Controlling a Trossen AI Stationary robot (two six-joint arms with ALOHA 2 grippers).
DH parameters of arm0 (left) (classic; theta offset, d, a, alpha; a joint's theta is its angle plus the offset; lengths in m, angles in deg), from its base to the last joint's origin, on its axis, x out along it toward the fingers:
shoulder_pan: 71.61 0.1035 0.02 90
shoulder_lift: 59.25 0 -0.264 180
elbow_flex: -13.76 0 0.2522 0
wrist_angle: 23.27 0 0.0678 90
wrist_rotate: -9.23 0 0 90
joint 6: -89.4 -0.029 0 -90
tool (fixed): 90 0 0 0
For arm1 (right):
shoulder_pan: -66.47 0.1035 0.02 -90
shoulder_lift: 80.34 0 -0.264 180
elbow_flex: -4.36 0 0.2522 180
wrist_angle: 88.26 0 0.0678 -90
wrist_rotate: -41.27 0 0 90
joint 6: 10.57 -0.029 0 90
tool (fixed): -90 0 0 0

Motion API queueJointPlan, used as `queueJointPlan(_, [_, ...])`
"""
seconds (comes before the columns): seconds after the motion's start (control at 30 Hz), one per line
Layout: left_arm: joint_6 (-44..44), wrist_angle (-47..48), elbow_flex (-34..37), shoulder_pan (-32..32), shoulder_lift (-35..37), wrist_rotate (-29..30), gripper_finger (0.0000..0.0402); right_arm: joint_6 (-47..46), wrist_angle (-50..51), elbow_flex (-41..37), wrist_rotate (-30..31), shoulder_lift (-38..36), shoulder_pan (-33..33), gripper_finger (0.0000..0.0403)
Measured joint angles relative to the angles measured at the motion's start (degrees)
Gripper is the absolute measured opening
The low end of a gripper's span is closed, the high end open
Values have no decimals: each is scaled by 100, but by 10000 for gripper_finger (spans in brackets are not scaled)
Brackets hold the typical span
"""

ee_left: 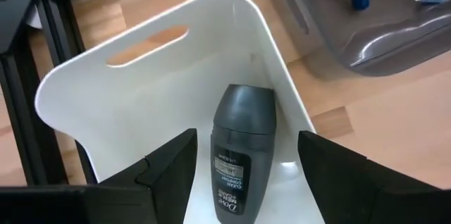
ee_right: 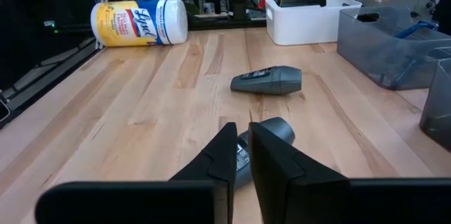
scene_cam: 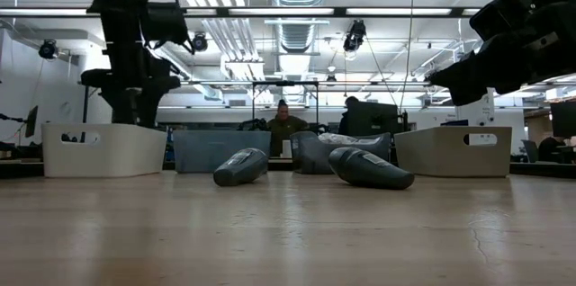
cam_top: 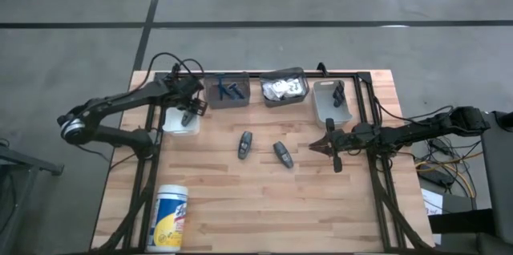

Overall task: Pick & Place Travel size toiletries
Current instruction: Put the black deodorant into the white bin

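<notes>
In the left wrist view my left gripper (ee_left: pixel 245 155) is open over the white bin (ee_left: pixel 141 104). A dark grey tube (ee_left: pixel 242 150) sits inside the bin between the spread fingers and apart from both, its cap end toward the bin's wall. My right gripper (ee_right: pixel 242 131) is shut and raised over the table's right part (cam_top: pixel 330 149). It points at a second grey tube (ee_right: pixel 273 131) lying flat (cam_top: pixel 282 153). A third tube (cam_top: pixel 244 144) lies on the wood beside that one. Blue sticks (cam_top: pixel 230 91), white packets (cam_top: pixel 285 87) and a black piece (cam_top: pixel 338 95) lie in the far bins.
A row of bins stands along the far edge: white (cam_top: pixel 180 123), grey (cam_top: pixel 227 93), clear (cam_top: pixel 284 88), pale (cam_top: pixel 329 103). A white canister with a blue-and-yellow label (cam_top: pixel 170 216) lies near the near-left corner. Bare wood fills the near half. People sit beyond the table (scene_cam: pixel 283 122).
</notes>
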Motion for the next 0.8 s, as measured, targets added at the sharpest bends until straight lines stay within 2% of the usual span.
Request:
queueJointPlan(0.17, [1,-2,0,0,279,-2,250,15,0,0,-1,0,0,35])
queueJointPlan(0.43, [62,-71,0,-4,496,-155,250,-3,0,0,-1,0,-1,55])
queueJointPlan(0.63, [-106,-733,28,-177,490,-460,250,16,0,0,0,2,0,74])
queueJointPlan(0.8, [-145,-1377,33,-498,488,-474,250,22,0,0,1,0,-1,91])
